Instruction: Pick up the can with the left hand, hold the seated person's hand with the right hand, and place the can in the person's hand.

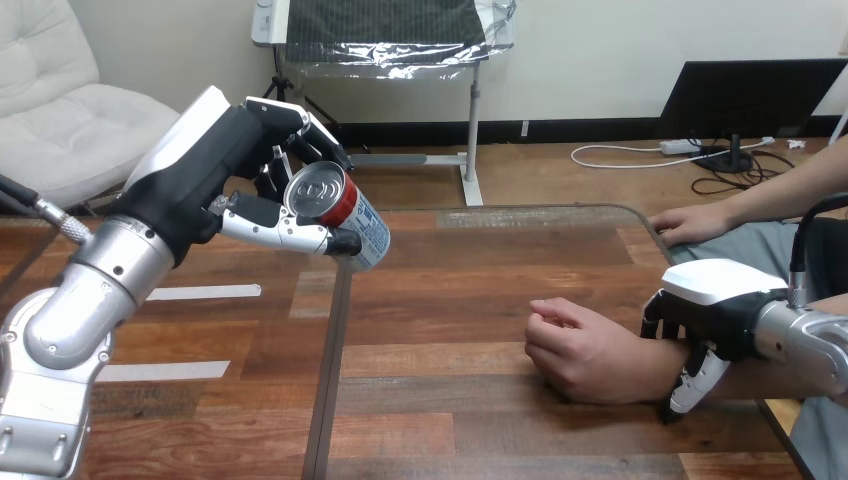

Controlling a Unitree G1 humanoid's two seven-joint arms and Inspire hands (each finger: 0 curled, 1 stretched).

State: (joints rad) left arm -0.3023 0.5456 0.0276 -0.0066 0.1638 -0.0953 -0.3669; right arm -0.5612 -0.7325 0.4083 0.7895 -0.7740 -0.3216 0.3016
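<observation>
L hand (215, 175) grips can (345, 213), R hand (712, 300) prob. wrist (655, 366)

**Covered, turned away, cut off**

The can's (335, 205) base is turned away, and its lower side is covered by fingers (290, 232) of the left hand (215, 150) curled round it. The left arm (90, 300) is cut off by the left and bottom edges. The person's wrist (655, 365) is partly hidden under the right hand (715, 300), which is curled round it. The palm of the person's near hand (590, 350) is faced down against the bench (480, 290), unseen. The right arm (805, 335) is cropped by the right edge.
</observation>
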